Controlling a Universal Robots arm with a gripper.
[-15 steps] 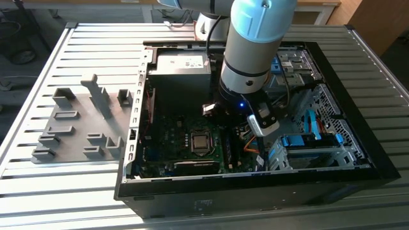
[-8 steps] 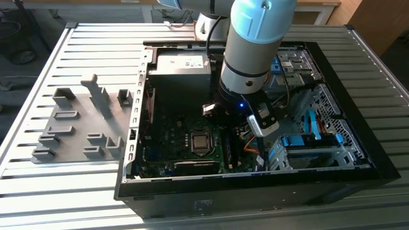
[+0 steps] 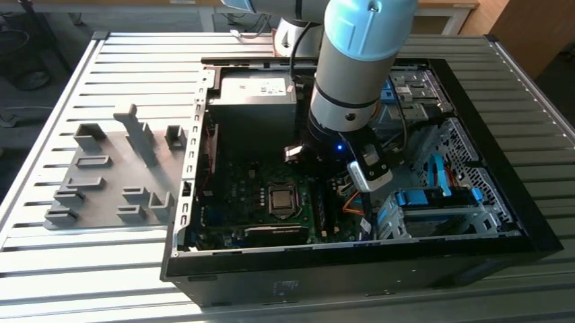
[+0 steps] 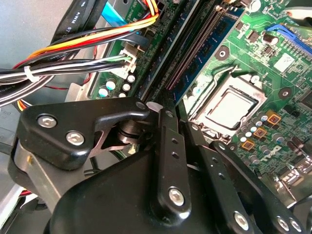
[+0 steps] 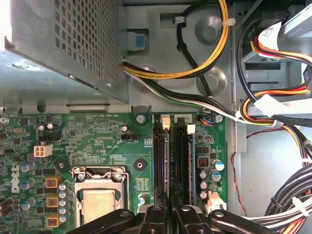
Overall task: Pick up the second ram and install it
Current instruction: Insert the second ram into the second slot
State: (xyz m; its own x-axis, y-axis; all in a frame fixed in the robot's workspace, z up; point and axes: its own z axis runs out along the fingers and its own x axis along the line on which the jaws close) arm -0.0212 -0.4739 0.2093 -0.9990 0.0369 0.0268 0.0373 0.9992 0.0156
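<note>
The arm (image 3: pixel 355 81) reaches down into the open PC case (image 3: pixel 526 232). In the first wrist view the gripper (image 5: pixel 168 210) looks drawn narrow, pinched on the thin top edge of the second ram (image 5: pixel 167 165). The stick stands on edge directly under the tool, its long axis running straight ahead along the black memory slots (image 5: pixel 183 165), which lie just beside it. The CPU socket (image 5: pixel 100 195) sits off to the gripper's side; the grey holder blocks (image 3: pixel 99 182) lie well away, outside the case.
</note>
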